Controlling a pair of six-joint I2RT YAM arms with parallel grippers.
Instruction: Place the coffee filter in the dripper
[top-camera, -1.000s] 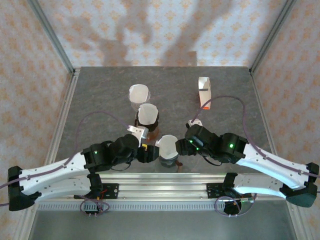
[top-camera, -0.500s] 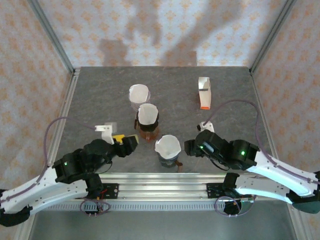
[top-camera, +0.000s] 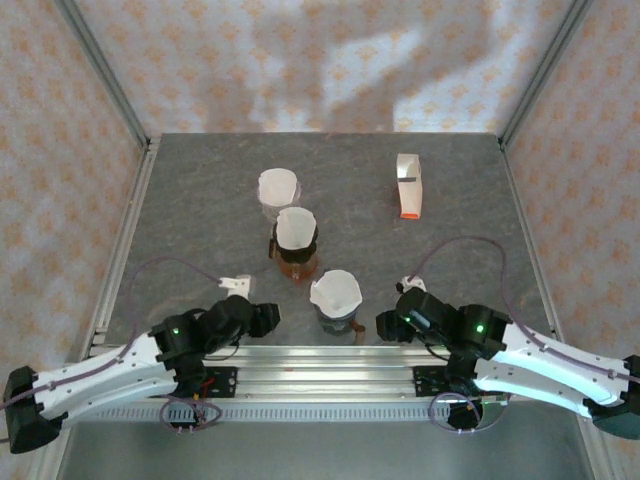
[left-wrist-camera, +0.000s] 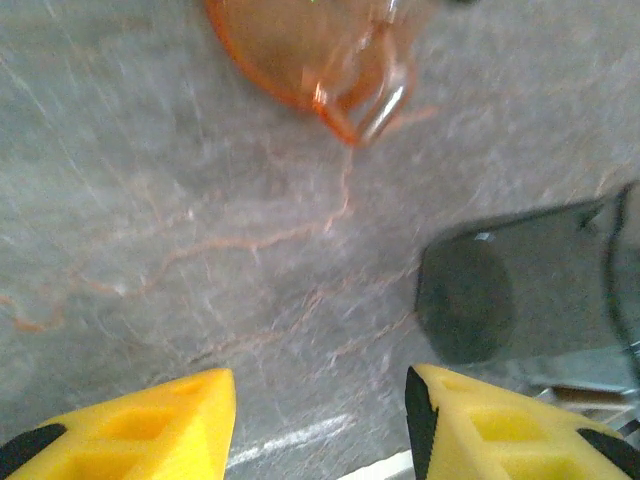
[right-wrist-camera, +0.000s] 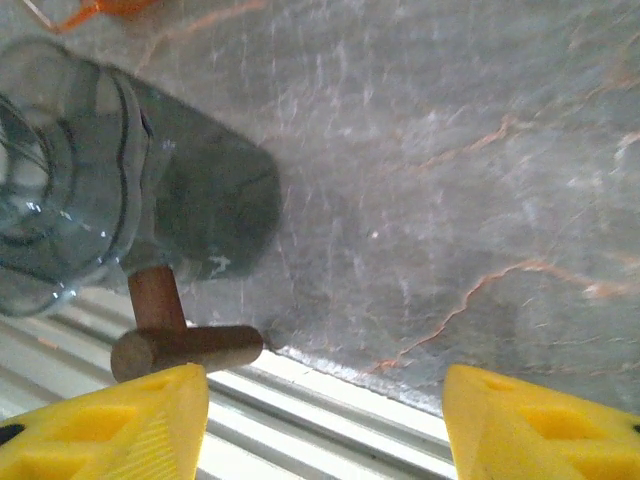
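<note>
From above, the white coffee filter is sitting inside the grey glass dripper, between my left gripper and right gripper. At my left wrist, my yellow fingers are standing wide apart, holding nothing. At my right wrist, they are gaping empty too, near the dripper's wooden handle.

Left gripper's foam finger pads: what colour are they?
Yellow foam finger pads, clearest in the left wrist view.

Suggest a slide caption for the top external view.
The left arm and right arm lie low at the table near edge, flanking a grey dripper holding a white filter.
</note>
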